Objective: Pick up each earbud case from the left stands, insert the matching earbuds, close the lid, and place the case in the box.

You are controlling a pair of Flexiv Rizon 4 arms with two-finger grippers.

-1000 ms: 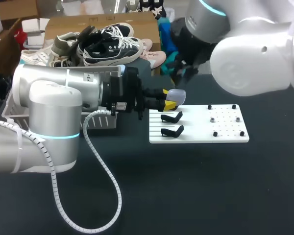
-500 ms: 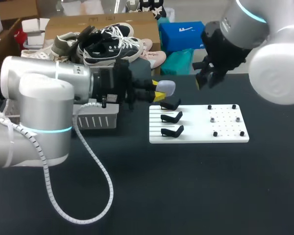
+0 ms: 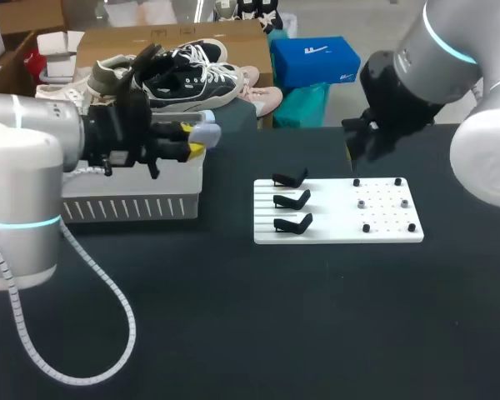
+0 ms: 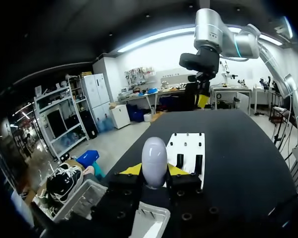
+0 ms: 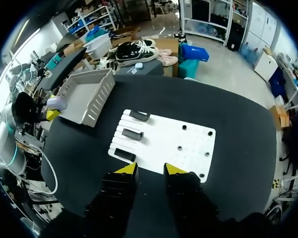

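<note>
Head view: left arm (image 3: pixel 33 167) horizontal, left tool (image 3: pixel 196 140) tight around earbud case (image 3: pixel 207 132) near box (image 3: pixel 133 204); right tool (image 5: pixel 151 168) agape.

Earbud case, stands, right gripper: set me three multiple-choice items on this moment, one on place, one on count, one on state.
1. Where is the earbud case?
A. on a stand
B. lying on the table
C. between the left gripper's fingers, near the box's corner

2. How many black stands are on the white board?
A. three
B. two
C. five

3. The right gripper is:
A. shut on an earbud
B. open, holding nothing
C. shut on a stand

Key:
1. C: in the left wrist view both fingers press the case from two sides.
2. A: three stands are in a row, all bare.
3. B: there is a gap between its fingers with nothing in it.
</note>
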